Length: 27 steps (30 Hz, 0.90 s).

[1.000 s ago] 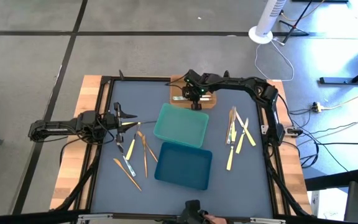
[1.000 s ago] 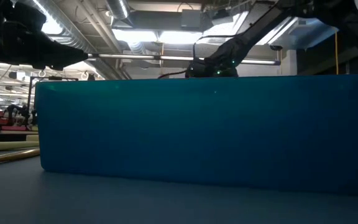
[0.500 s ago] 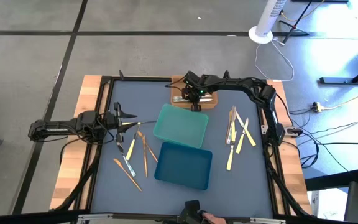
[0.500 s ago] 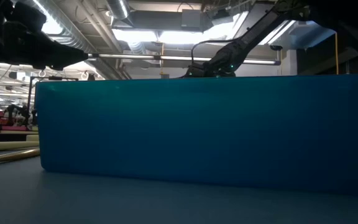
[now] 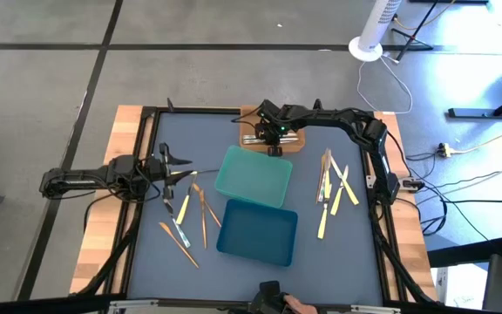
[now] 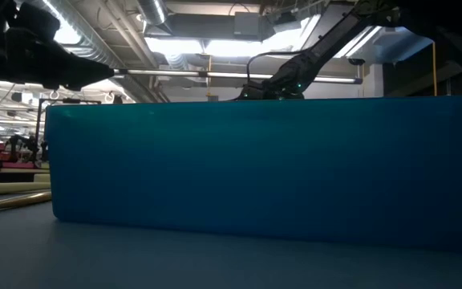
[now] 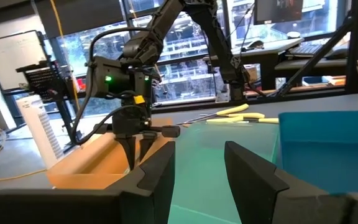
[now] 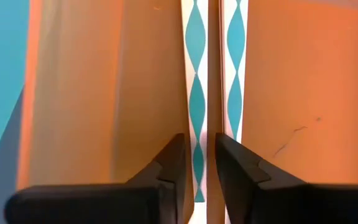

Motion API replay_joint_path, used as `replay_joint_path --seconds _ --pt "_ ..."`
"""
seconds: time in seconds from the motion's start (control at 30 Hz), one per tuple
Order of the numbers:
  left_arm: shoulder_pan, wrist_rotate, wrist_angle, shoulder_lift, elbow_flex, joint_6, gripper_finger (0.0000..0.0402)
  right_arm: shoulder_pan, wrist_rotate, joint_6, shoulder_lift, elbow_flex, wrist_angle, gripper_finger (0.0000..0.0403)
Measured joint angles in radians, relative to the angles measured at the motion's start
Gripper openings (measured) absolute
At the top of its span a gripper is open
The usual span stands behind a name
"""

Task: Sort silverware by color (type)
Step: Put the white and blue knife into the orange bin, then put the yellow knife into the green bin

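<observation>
Tabletop (image 5: 146,262): dark blue mat in a black frame, wooden edges on both sides.

Orange tray (image 5: 253,115): at the far edge, middle. Silver-grey utensils (image 5: 254,138) lie inside it, partly hidden under my right arm. In my right wrist view a handle with a teal wave pattern (image 8: 196,93) lies lengthwise on the tray floor.

Teal-green tray (image 5: 254,177): centre of the tabletop, just in front of the orange tray, tilted. I cannot make out anything inside it.

Dark blue tray (image 5: 257,231): nearest the front, touching the teal-green tray's near corner. It fills the low view (image 6: 255,172).

Pale yellow utensils (image 5: 331,187): a loose crossed heap on my right side, with some silver-grey among them, well apart from the trays.

Orange-tan utensils (image 5: 200,209): scattered on my left side with a few pale and silver-grey pieces, between my left claw and the dark blue tray.

Right claw (image 5: 274,139): inside the orange tray, pointing down, fingers (image 8: 232,168) parted by a narrow gap straddling the patterned handle; nothing is pinched between them.

Left claw (image 5: 174,171): resting at the left edge, beside the scattered utensils, fingers (image 7: 247,171) spread apart, empty.
</observation>
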State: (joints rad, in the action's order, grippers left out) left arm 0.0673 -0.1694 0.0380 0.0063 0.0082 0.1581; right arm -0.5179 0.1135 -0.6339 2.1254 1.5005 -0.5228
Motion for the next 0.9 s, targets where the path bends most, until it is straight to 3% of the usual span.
replay_joint_path --seconds 0.2,0.5,0.67,0.9 --pt "0.000 -0.046 0.025 0.000 0.000 -0.049 0.0133 0.000 -0.001 0.000 0.000 0.000 0.003 0.0102" --pt "0.000 -0.103 0.018 0.022 0.064 -0.104 0.0133 0.000 -0.004 0.000 -0.025 0.000 -0.006 0.0102" --pt "0.000 -0.103 -0.041 0.105 0.156 -0.154 0.0133 0.001 -0.022 0.000 -0.093 0.000 -0.019 0.0102" --pt "0.000 -0.103 -0.256 0.288 0.333 -0.243 0.0133 0.001 -0.034 0.005 -0.238 0.000 -0.082 0.0102"
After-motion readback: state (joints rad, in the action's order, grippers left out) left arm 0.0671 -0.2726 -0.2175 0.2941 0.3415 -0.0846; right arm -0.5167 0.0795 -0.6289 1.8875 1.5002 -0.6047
